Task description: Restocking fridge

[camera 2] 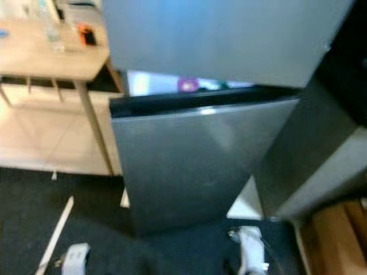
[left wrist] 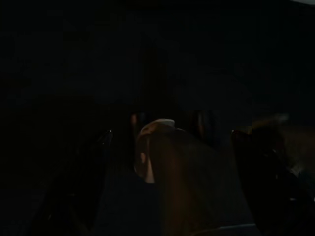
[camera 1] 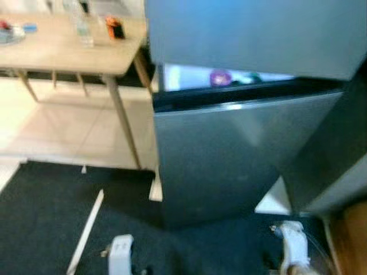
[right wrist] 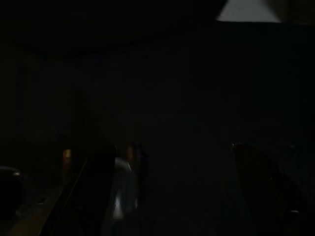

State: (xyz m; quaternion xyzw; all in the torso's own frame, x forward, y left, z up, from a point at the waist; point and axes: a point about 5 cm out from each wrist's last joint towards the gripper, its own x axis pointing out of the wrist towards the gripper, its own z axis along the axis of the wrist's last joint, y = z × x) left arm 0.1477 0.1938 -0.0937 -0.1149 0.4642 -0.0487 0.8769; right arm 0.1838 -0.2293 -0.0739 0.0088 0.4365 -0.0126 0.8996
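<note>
The grey fridge stands straight ahead on the dark mat, its lower door ajar, and through the gap a purple item shows in the lit interior. Off to the left a wooden surface carries a bottle and an orange object. Both arms hang low; left hand and right hand sit in deep shade, and I cannot tell their grip.
</note>
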